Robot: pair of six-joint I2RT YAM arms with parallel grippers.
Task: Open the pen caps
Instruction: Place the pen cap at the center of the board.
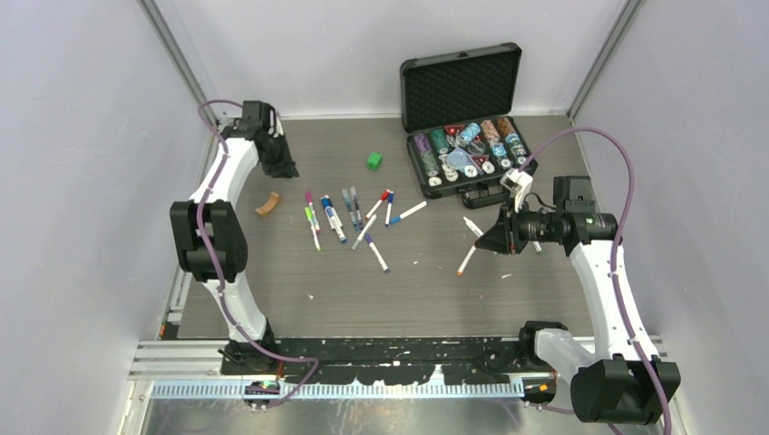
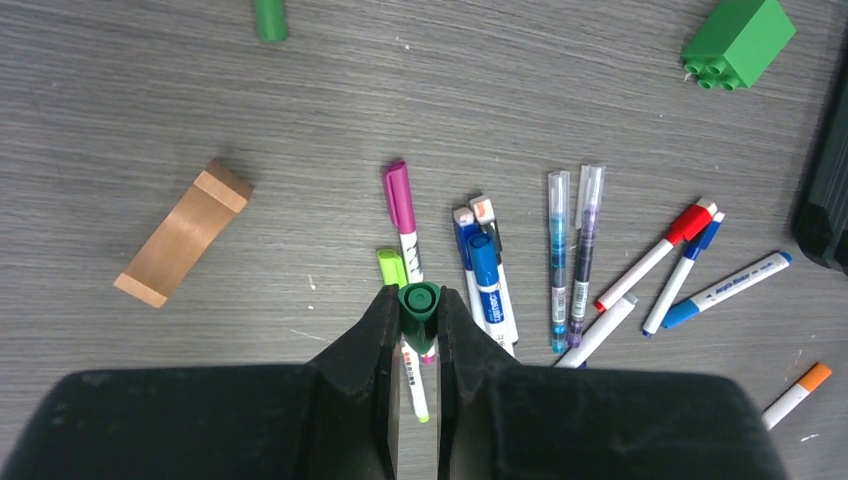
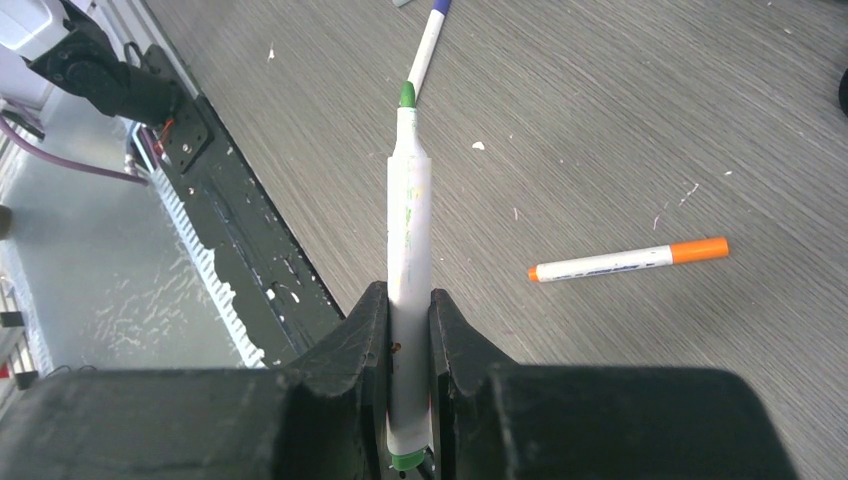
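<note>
In the left wrist view my left gripper (image 2: 419, 302) is shut on a dark green pen cap (image 2: 419, 298), held above the table. Under it lies a loose group of pens (image 2: 560, 260), most with caps on, among them a magenta-capped pen (image 2: 399, 198) and a blue-capped pen (image 2: 483, 262). The group lies mid-table in the top view (image 1: 349, 217), right of my left gripper (image 1: 279, 166). My right gripper (image 3: 408, 300) is shut on a white-barrelled pen (image 3: 410, 200) with a bare green tip (image 3: 407, 95). In the top view my right gripper (image 1: 485, 237) is over the table's right half.
An orange-capped pen (image 3: 630, 260) lies on the table near the right gripper. A green cylinder (image 2: 269, 18), a green brick (image 1: 374, 160) and a wooden block (image 1: 267, 204) lie near the left arm. An open black case (image 1: 462, 86) of chips stands at the back right.
</note>
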